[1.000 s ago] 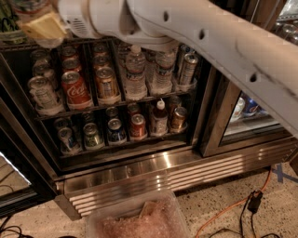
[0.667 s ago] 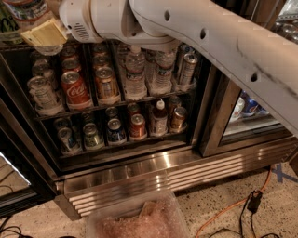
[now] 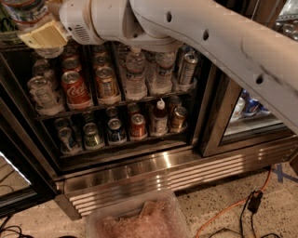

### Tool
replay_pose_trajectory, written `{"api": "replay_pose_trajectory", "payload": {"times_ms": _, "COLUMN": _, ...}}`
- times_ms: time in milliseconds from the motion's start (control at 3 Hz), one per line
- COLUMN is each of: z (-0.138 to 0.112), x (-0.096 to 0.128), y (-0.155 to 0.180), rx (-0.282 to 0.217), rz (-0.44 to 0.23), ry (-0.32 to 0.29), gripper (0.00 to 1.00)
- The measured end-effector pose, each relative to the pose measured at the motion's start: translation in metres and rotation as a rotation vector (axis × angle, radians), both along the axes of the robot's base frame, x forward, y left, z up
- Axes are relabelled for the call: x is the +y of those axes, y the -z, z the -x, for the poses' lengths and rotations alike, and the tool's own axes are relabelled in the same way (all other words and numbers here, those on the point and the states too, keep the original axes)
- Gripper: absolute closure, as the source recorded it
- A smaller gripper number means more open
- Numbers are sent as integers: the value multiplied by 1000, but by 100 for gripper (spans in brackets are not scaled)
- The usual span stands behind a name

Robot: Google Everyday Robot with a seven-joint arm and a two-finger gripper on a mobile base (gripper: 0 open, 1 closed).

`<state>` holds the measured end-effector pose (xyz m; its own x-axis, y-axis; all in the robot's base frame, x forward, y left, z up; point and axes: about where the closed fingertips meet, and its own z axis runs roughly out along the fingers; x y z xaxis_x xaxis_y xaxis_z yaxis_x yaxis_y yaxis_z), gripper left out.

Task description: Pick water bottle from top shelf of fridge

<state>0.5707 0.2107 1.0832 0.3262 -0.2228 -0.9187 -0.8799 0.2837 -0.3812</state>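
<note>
The water bottle [image 3: 24, 10], clear with a white label band, is at the top left of the camera view, tilted, with its clear base [image 3: 49, 50] below the gripper. My gripper [image 3: 41, 35] has its tan finger pad [image 3: 44, 33] pressed across the bottle and is shut on it, in front of the fridge [image 3: 139, 160] opening. The white arm [image 3: 200, 42] stretches in from the right and hides most of the top shelf; only a short dark strip [image 3: 11, 46] shows at the left.
Lower racks hold cans, a Coca-Cola can [image 3: 74, 88], two white-capped clear bottles [image 3: 136, 74] and a small white-capped bottle [image 3: 159, 116]. A shut glass door [image 3: 242, 116] is on the right. A plastic bin [image 3: 139, 221] and an orange cable [image 3: 233, 209] lie on the floor.
My gripper has dropped slightly with the bottle, and more of the bottle's label now shows at the top left. The fridge contents have not moved.
</note>
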Motion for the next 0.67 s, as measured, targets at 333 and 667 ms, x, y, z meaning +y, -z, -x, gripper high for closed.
{"api": "replay_pose_trajectory", "payload": {"times_ms": 333, "z": 18, "x": -10, "y": 6, "rx": 38, "rz": 14, "ry": 11, "gripper": 100}}
{"api": "replay_pose_trajectory", "payload": {"times_ms": 667, "z": 27, "x": -16, "y": 13, "rx": 57, "rz": 17, "ry": 18, "gripper": 100}}
